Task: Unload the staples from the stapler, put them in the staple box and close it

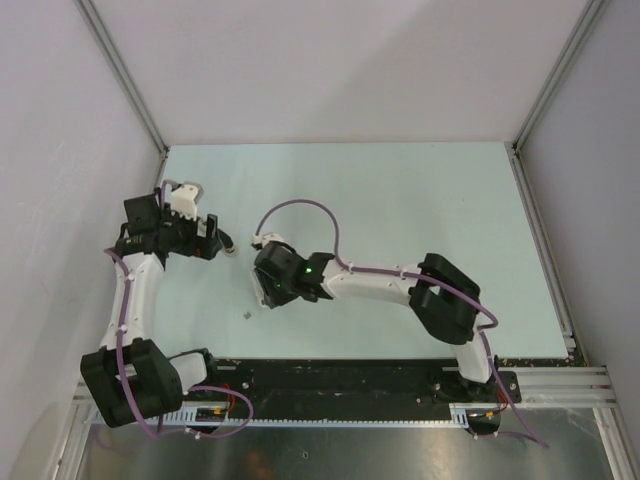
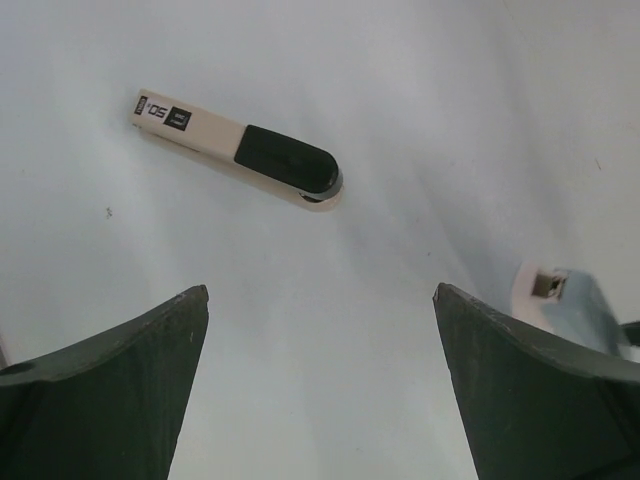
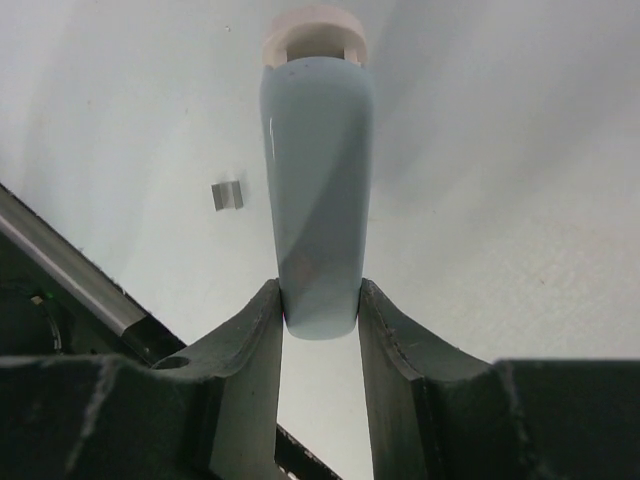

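the right fingers (image 3: 240,370) are clamped on the pale stapler (image 3: 318,170) above the tabletop (image 1: 400,200). one short grey strip of staples (image 3: 229,195) lies on the tabletop just beside the stapler, so unloading looks at least partly done. whether more sit inside cannot be told. the left fingers (image 2: 100,380) are spread wide and empty, near the stapler. the tabletop is pale and plain, with blank walls (image 1: 300,60) around it.
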Tool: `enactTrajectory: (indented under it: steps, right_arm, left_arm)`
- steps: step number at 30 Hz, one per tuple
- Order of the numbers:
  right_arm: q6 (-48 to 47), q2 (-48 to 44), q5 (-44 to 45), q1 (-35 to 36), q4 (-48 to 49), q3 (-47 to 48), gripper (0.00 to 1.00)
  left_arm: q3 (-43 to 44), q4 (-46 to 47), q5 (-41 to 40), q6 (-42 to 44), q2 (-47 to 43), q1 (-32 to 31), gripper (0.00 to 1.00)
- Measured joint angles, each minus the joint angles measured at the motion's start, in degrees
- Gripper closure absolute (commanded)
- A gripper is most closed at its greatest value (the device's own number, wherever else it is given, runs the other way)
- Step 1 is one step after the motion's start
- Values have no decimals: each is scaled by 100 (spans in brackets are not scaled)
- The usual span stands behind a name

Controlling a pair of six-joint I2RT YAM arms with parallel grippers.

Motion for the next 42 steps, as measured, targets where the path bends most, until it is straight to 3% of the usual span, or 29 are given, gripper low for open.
enactTrajectory:
  steps: [3, 8, 14, 16, 27, 37, 42]
  right_arm:
    - [-151, 584, 44, 98, -758, 922, 97]
    - [-286, 1305, 144, 214, -1445, 1934, 72]
    - [-332, 1523, 127, 216, -1910, 2465, 42]
    - [-363, 1602, 120, 225, -1958, 2603, 36]
    - [-413, 1652, -17, 205, -1867, 2988, 32]
    - [-1250, 1482, -166, -225, -280, 2924, 31]
    - [-1742, 2103, -210, -474, 343, 3587, 20]
  left_arm:
    - [-2, 96, -116, -166, 13, 9, 1]
    - [-35, 225, -291, -345, -9, 114, 1]
    - [-39, 254, -476, -557, -13, 426, 1]
    - [-44, 264, -485, -625, -11, 560, 1]
    - [-162, 286, -560, -708, -9, 767, 1]
    - [-162, 149, -407, -984, -9, 1016, 1]
    - [-162, 39, -295, -1067, -9, 1123, 1]
